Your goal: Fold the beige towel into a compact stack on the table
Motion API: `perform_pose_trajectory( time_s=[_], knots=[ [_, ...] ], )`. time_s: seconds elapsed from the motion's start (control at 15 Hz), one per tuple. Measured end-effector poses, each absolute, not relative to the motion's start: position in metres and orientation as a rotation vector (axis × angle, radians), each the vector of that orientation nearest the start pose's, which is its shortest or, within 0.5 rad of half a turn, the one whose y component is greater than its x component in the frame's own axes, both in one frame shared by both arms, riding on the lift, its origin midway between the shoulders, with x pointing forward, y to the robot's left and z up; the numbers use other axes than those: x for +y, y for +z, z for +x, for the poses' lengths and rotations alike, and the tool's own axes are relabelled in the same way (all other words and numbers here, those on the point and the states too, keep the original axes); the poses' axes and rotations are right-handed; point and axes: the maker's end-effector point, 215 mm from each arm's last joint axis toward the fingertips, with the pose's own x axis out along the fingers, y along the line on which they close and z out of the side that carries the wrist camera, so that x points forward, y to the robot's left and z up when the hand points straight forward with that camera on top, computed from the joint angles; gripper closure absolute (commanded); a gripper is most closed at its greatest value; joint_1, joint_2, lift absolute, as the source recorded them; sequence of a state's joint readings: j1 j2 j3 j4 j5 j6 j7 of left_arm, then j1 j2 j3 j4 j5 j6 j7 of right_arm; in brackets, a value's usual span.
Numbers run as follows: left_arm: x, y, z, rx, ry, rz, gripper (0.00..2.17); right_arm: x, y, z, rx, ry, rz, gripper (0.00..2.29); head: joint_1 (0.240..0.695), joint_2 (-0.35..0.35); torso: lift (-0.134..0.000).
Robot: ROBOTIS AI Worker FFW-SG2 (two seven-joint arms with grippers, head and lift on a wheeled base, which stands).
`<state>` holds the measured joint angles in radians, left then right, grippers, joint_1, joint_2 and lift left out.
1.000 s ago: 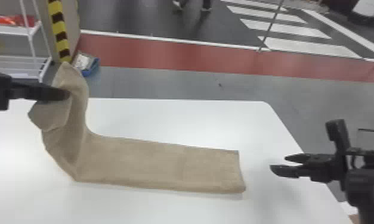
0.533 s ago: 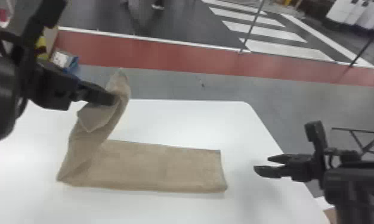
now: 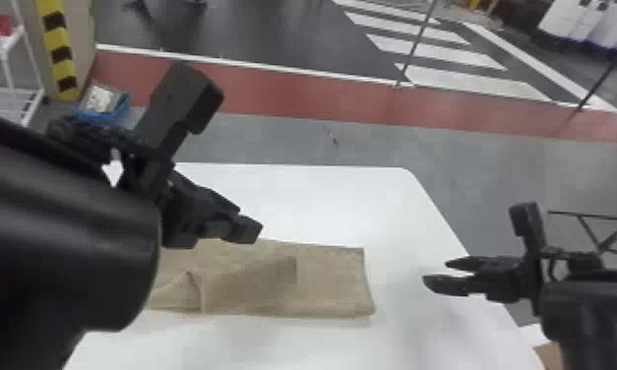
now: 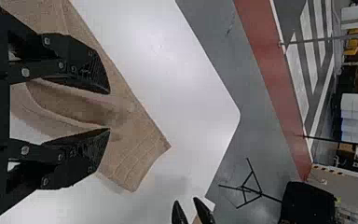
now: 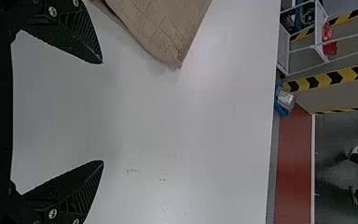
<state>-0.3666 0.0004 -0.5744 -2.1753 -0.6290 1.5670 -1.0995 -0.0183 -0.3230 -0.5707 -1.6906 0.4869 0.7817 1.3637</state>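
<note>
Find beige, matte, woven-cloth towel [image 3: 329,280] on smooth, white, round-cornered table [image 3: 317,201], folded into a long strip with a further layer laid back over part of its length. In head view, note a soft crease and a small overlapping flap near the black left arm, the far end straight-edged and flat, the near end hidden behind the arm. In left wrist view, see parallel stitched lines close to the end and a rounded, hollow-looking swell of cloth; in right wrist view, see diamond quilting running to a blunt corner. Place black, flat-fingered left gripper [image 3: 250,230] above the towel in head view; in left wrist view, find jaws spread, with the swell of cloth showing between them; cannot tell whether touching. Place black, flat-fingered right gripper [image 3: 436,272] just beyond the towel's straight end, near the table's side edge, with jaws spread wide over bare white surface. Against the earlier head view, record the towel's raised end as now lowered onto the strip, no longer pinched and lifted, with the left arm reaching farther in across the table. Beyond the table, note blue container [image 3: 117,109] with pale contents, and yellow-and-black striped post [image 3: 58,49] beside white metal shelf [image 3: 8,64].
</note>
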Motion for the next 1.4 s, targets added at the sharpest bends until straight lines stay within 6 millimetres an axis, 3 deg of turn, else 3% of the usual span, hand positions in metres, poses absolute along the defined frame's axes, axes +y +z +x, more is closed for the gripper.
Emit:
perform_pose_trajectory(
  time_s=[0.33,0.47,0.73,0.87,0.93,1.13,1.27,1.4],
  knots=[
    [-0.031,-0.256,0.454,0.646,-0.891,0.182,0.03,-0.476,-0.403,0.429,0.771,0.405,-0.013,0.13,0.695,-0.35,-0.124],
    [-0.007,-0.26,0.462,0.655,-0.846,0.109,0.03,-0.458,-0.391,0.426,0.74,0.43,-0.033,0.13,0.695,-0.35,-0.124],
    [0.07,-0.284,0.475,0.702,-0.728,-0.075,0.04,-0.399,-0.371,0.421,0.687,0.509,-0.064,0.13,0.695,-0.35,-0.124],
    [0.122,-0.297,0.479,0.719,-0.652,-0.141,0.04,-0.362,-0.363,0.416,0.67,0.564,-0.089,0.12,0.695,-0.336,-0.124],
    [0.144,-0.3,0.479,0.723,-0.622,-0.163,0.04,-0.347,-0.361,0.412,0.664,0.588,-0.103,0.12,0.695,-0.258,-0.124],
    [0.209,-0.306,0.477,0.725,-0.538,-0.211,0.04,-0.307,-0.355,0.4,0.671,0.639,-0.109,0.12,0.695,-0.147,-0.124],
    [0.243,-0.311,0.472,0.734,-0.487,-0.23,0.04,-0.285,-0.365,0.384,0.734,0.63,0.038,0.12,0.695,-0.061,-0.124],
    [0.263,-0.321,0.465,0.755,-0.457,-0.243,0.04,-0.259,-0.373,0.366,0.784,0.628,0.211,0.12,0.695,-0.008,-0.124]
  ],
)
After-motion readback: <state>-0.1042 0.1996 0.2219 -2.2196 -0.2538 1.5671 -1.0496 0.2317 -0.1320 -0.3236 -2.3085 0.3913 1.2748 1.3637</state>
